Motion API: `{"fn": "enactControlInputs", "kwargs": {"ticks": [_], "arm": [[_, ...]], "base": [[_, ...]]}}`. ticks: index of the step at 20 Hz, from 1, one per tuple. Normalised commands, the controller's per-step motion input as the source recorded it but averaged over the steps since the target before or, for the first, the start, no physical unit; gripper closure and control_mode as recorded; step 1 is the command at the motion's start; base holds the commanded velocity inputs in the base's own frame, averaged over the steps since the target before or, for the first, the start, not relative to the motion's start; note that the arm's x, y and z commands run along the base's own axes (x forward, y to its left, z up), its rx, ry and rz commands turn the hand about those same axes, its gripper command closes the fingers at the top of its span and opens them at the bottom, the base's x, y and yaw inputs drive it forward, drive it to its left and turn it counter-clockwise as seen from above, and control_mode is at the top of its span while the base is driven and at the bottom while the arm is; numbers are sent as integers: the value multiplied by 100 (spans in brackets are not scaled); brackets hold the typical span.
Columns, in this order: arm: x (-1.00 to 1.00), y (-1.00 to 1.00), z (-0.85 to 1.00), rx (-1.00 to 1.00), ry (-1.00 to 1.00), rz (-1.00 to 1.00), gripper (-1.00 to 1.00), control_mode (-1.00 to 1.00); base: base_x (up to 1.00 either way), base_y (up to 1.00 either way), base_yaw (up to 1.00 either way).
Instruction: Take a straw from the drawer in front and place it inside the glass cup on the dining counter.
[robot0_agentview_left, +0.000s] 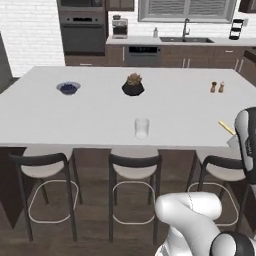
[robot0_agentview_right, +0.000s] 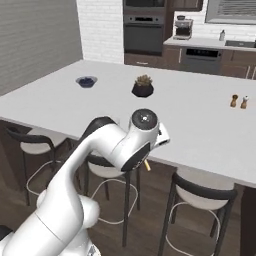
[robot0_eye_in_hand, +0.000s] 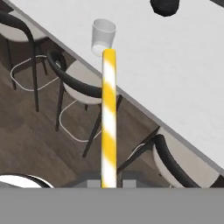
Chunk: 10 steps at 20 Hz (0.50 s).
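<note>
Pincer (robot0_eye_in_hand: 108, 183) clamped on straw (robot0_eye_in_hand: 108, 118) | glass cup (robot0_eye_in_hand: 103, 36) near dining counter (robot0_eye_in_hand: 175, 74) edge | stools (robot0_eye_in_hand: 83, 83) below

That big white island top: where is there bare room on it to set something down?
The dining counter is bare between the blue bowl and the glass cup, and from the plant pot across to the two shakers. It is tightest at the right near edge, where the gripper holds the straw.
</note>
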Motion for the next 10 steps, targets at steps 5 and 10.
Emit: {"fn": "enactControlInputs", "kwargs": {"ticks": [5, 10], "arm": [[0, 0, 0, 0, 0, 0, 100, 100], [0, 0, 0, 0, 0, 0, 100, 100]], "base": [[51, 4, -14], [50, 53, -26]]}}
